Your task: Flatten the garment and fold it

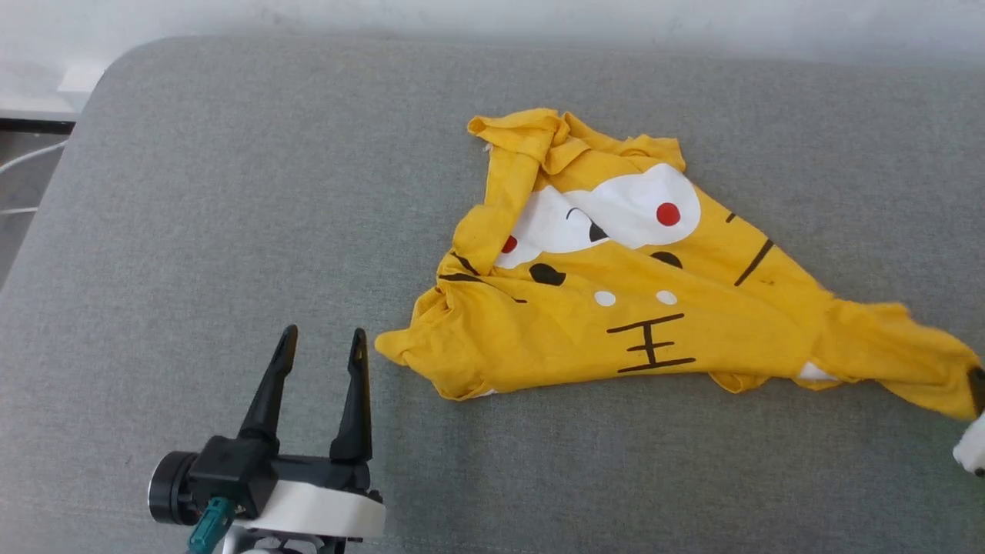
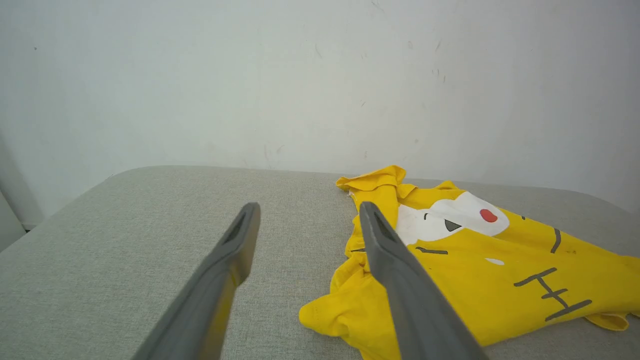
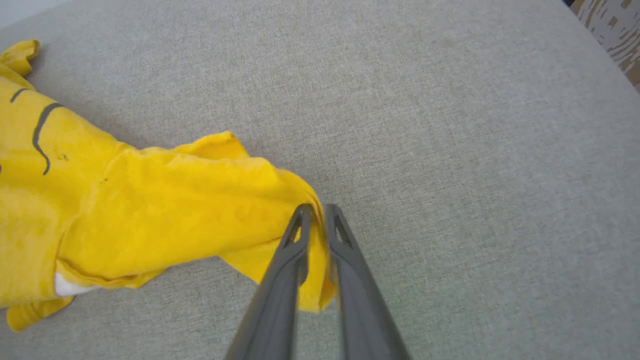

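Observation:
The garment [image 1: 616, 308], a bright yellow T-shirt with a white face patch, red dots and black stripes, lies crumpled on the grey cushion, print side up. My left gripper [image 1: 323, 342] stands open at the lower left, just left of the shirt's near corner, nothing between its fingers; in the left wrist view the garment [image 2: 475, 270] lies to the right of the left gripper [image 2: 307, 212]. My right gripper [image 3: 317, 210] is shut on a stretched-out end of the garment [image 3: 165, 200]. At the right edge of the head view that end meets the right gripper [image 1: 977, 388].
The grey fabric cushion [image 1: 231, 200] spreads wide to the left and in front of the shirt. A pale wall [image 2: 300, 75] rises behind its far edge. The cushion's rounded left corner drops off at the upper left.

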Available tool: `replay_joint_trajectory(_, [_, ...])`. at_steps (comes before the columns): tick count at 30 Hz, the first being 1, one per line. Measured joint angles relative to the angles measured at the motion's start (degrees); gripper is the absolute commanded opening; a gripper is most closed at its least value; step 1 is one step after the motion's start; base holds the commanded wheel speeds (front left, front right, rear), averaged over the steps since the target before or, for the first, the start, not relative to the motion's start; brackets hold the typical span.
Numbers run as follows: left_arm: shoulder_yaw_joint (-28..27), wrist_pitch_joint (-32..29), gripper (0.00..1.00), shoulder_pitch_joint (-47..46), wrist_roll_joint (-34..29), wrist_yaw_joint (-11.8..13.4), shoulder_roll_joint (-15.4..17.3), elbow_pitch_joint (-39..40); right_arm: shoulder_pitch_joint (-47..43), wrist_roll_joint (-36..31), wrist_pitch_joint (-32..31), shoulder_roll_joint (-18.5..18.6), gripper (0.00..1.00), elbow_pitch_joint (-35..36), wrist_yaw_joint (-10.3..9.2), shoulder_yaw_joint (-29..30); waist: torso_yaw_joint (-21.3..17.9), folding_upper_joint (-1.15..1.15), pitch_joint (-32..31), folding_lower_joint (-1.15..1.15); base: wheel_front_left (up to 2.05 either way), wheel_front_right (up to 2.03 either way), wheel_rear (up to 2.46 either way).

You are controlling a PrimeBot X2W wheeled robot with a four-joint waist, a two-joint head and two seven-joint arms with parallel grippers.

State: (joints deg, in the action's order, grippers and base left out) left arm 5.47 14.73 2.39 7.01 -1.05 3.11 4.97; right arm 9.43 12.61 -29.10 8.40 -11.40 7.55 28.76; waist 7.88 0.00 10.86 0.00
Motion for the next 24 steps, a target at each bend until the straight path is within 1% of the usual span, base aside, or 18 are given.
replay_joint_trajectory(2, [0.1, 0.0, 1.0, 0.0, -0.1, 0.0, 0.0, 0.0, 0.0, 0.5, 0.6, -0.1, 1.0, 1.7, -0.01, -1.2, 0.0, 0.0, -0.2, 0.0, 0.0, 0.0, 0.0])
replay_joint_trajectory(5, [0.3, 0.0, 1.0, 0.0, -1.2, 0.0, 0.0, 0.1, 0.6, 2.3, 0.8, 0.4, 1.0, 7.6, -0.01, -4.6, 0.1, 0.0, -0.4, 0.0, 0.0, 0.0, 0.0])
replay_joint_trajectory(7, [0.4, 0.0, 1.0, 0.0, -1.4, 0.0, 0.0, 0.3, 1.5, 3.6, -0.5, 0.9, 1.0, 13.0, -0.01, -7.2, 0.1, 0.0, -0.2, 0.0, 0.0, 0.0, 0.0])
replay_joint_trajectory(10, [0.6, 0.0, 1.0, 0.0, -1.5, 0.0, 0.0, 0.9, 3.7, 4.8, -2.8, 2.7, 1.0, 19.8, -0.01, -11.4, 0.2, 0.0, 0.3, 0.0, 0.0, 0.0, 0.0])
replay_joint_trajectory(11, [1.0, 0.0, 1.0, -0.1, -1.5, 0.0, 0.0, 1.3, 6.1, 5.4, -4.9, 4.0, 1.0, 22.2, -0.01, -14.4, 0.3, 0.0, 0.9, 0.0, 0.0, 0.0, 0.0])
replay_joint_trajectory(12, [1.3, 0.0, 1.0, -0.1, -1.5, 0.0, 0.0, 1.5, 7.7, 5.8, -6.0, 4.0, 1.0, 22.6, -0.01, -15.5, 0.3, 0.0, 1.2, 0.0, 0.0, 0.0, 0.0])
replay_joint_trajectory(17, [3.1, 0.0, 1.0, -1.5, -1.0, 0.0, 0.0, 1.8, 15.0, 4.5, -9.5, 7.2, 1.0, 21.3, -0.01, -24.5, 1.1, 0.0, 3.2, 0.0, 0.0, 0.0, 0.0])
replay_joint_trajectory(21, [4.6, 0.0, 1.0, -3.4, -0.9, -0.2, -0.1, 2.3, 21.1, 4.4, -11.9, 7.5, 1.0, 17.8, -0.01, -29.9, 2.2, 0.0, 5.4, 0.01, 0.0, 0.0, 0.0])
replay_joint_trajectory(24, [5.6, 0.0, 1.0, -4.3, -1.0, -0.4, -0.1, 2.7, 25.4, 4.0, -13.8, 7.8, 1.0, 13.3, 0.0, -33.5, 3.1, 0.0, 7.2, 0.01, 0.0, 0.0, 0.0])
